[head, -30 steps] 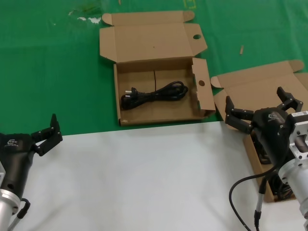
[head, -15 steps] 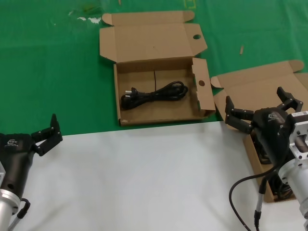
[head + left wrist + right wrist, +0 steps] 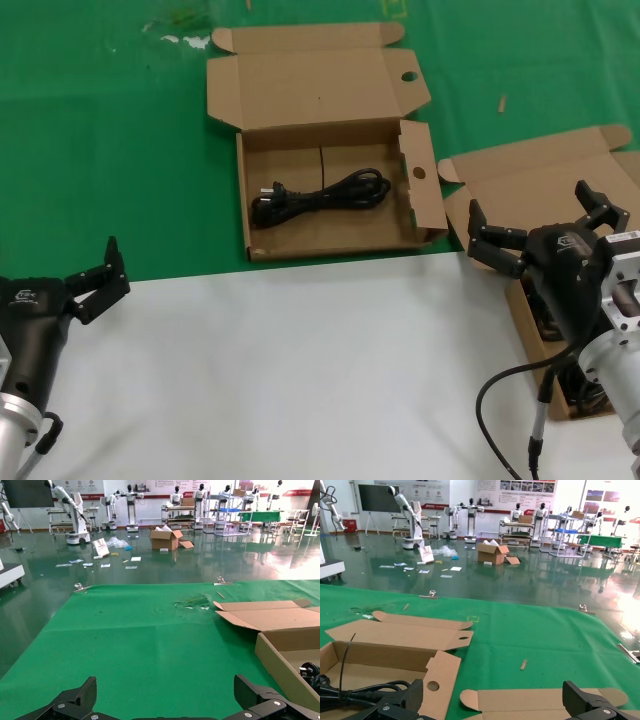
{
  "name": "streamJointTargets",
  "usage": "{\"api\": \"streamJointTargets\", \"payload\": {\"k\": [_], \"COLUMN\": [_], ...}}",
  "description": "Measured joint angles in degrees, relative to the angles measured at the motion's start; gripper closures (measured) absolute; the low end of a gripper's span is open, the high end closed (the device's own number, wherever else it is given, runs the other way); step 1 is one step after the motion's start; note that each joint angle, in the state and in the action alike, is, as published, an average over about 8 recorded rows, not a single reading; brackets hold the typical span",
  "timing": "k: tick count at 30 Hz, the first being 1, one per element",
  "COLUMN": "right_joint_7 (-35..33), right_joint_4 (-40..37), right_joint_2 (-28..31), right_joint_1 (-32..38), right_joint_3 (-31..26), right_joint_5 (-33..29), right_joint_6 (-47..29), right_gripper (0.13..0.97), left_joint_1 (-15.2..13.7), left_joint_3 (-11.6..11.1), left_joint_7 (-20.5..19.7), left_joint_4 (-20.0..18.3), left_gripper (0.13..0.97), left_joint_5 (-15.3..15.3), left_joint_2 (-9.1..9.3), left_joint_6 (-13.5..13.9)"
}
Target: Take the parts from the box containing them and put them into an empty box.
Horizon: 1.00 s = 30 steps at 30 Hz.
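The right gripper hangs with its jaws spread wide and empty over the near-right plain-flapped box, whose floor is mostly hidden beneath the arm, so any remaining cords there cannot be confirmed. One black power cord lies in the holed-flap box at the far centre, its long axis running left to right. The left gripper, jaws also apart, waits idle at the near left, well apart from both boxes.
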Motion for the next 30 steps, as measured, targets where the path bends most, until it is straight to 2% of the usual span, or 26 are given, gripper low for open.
{"api": "streamJointTargets", "payload": {"k": [30], "right_joint_7": [0.0], "right_joint_4": [0.0], "right_joint_2": [0.0], "right_joint_1": [0.0], "right_joint_3": [0.0], "right_joint_5": [0.0], "right_joint_6": [0.0], "right_gripper": [0.129], "left_joint_1": [0.0], "left_joint_3": [0.0], "left_joint_7": [0.0], "left_joint_4": [0.0], "left_gripper": [0.132], "left_joint_5": [0.0], "left_joint_2": [0.0], "left_joint_6": [0.0]}}
